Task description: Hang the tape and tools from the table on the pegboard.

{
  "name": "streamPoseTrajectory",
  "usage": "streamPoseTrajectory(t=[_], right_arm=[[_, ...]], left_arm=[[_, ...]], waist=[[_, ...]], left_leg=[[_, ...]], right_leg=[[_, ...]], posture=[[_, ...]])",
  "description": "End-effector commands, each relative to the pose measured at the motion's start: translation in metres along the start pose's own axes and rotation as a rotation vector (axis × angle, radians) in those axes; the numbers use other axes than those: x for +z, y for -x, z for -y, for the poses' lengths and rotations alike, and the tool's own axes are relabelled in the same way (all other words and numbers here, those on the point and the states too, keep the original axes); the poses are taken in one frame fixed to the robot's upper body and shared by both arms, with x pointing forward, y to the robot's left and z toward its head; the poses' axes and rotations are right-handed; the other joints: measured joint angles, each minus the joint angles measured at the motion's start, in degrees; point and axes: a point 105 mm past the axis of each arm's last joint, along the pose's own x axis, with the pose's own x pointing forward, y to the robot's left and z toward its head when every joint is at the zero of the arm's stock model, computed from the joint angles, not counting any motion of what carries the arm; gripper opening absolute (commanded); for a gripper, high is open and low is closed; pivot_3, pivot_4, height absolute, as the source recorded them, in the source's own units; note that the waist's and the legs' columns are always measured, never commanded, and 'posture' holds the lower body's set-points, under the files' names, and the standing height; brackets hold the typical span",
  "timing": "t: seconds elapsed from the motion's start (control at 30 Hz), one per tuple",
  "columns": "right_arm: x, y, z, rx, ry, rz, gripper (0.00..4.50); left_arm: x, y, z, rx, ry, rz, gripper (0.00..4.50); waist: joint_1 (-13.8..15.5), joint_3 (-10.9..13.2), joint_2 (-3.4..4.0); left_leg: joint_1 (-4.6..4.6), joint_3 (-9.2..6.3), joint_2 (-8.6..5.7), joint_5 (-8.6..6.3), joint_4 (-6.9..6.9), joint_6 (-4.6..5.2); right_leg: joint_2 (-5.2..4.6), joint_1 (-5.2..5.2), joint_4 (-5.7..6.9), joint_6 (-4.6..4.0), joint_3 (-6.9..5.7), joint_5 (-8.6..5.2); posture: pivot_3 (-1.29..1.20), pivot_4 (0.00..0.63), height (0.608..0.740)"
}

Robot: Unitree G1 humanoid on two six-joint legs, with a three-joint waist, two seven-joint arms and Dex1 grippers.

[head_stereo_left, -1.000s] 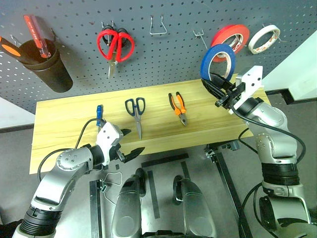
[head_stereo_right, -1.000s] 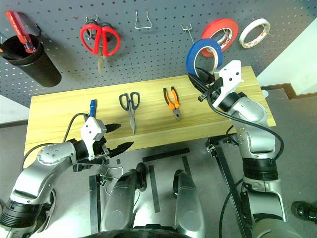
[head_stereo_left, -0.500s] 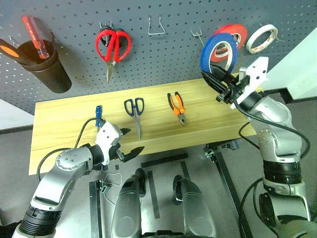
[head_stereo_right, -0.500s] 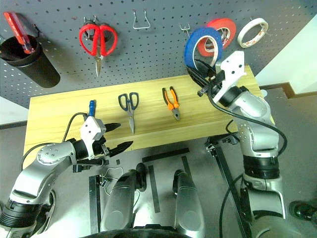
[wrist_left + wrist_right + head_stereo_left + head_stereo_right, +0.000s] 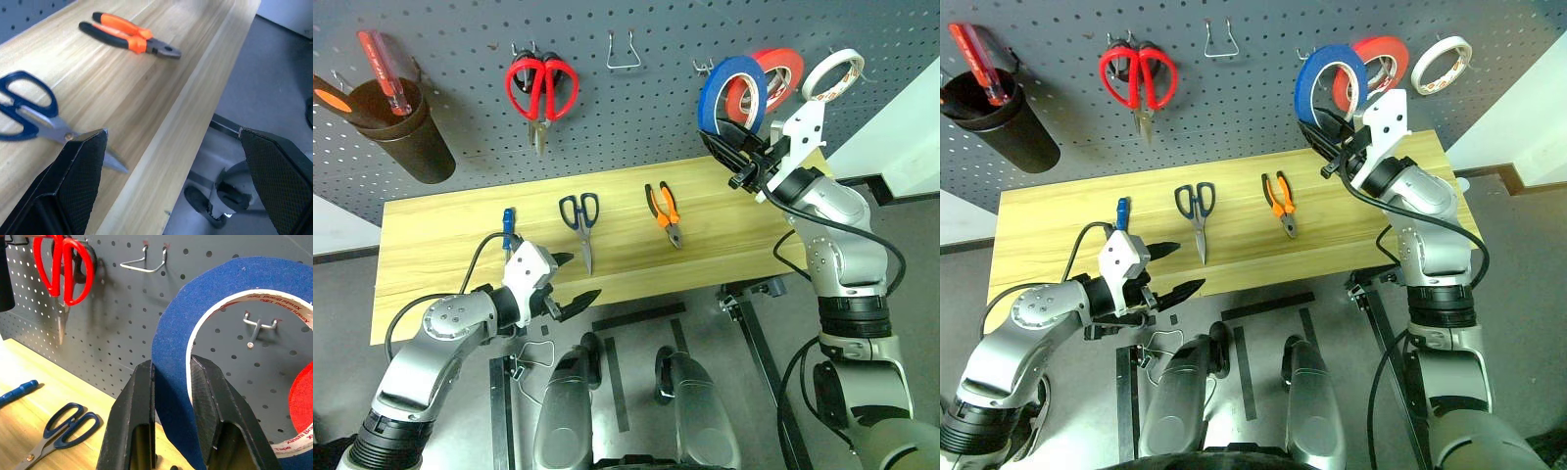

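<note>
Pegboard [image 5: 636, 108] carries none of my task items yet, as far as I can judge; the red-handled scissors [image 5: 540, 86], red-orange roll [image 5: 771, 78] and white roll [image 5: 833, 74] hang there. Table [image 5: 440, 240] holds the dark-blue-handled scissors [image 5: 581, 221], pliers [image 5: 664, 211] and blue-handled screwdriver [image 5: 509, 226], all untouched. Blue tape [image 5: 728, 96] is raised in front of the board, pinched through its rim by my right gripper [image 5: 732, 159], its opening lined up with a small hook [image 5: 257, 327] but not on it. My left gripper [image 5: 566, 284] hangs spread and empty over the table's near edge. One hanging in progress, three to go.
</note>
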Motion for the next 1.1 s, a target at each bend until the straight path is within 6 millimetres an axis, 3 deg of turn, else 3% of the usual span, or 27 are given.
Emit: streamPoseTrajectory(t=[0.03,0.47,0.8,1.1], right_arm=[[0.007,-0.002,0.001,0.006,0.028,0.034,0.68],[-0.010,-0.009,0.009,-0.018,0.006,0.017,0.68],[-0.032,-0.042,0.023,-0.075,-0.029,0.002,0.68],[-0.039,-0.054,0.032,-0.120,-0.047,0.003,0.68]], left_arm=[[0.025,0.005,-0.001,0.010,-0.045,0.066,4.50],[0.033,0.010,0.001,0.027,-0.064,0.065,4.50],[0.040,0.009,0.001,0.031,-0.074,0.073,4.50],[0.040,0.011,0.001,0.044,-0.073,0.070,4.50]], waist=[[0.0,0.0,0.00],[0.0,0.0,0.00],[0.0,0.0,0.00],[0.0,0.0,0.00]], left_leg=[[0.00,0.00,0.00,0.00,0.01,0.00],[0.01,-0.01,-0.01,0.00,0.04,0.00],[0.03,0.00,-0.03,0.01,0.05,-0.01],[0.03,0.00,-0.01,0.01,0.07,-0.01]], right_leg=[[0.00,0.00,0.01,0.00,0.00,0.00],[0.00,0.00,0.06,0.00,0.00,0.00],[0.01,0.00,0.09,-0.01,0.00,0.00],[0.00,0.00,0.13,-0.01,0.01,0.00]], posture=[[0.09,0.347,0.717],[0.11,0.353,0.717],[0.13,0.364,0.717],[0.13,0.366,0.717]])
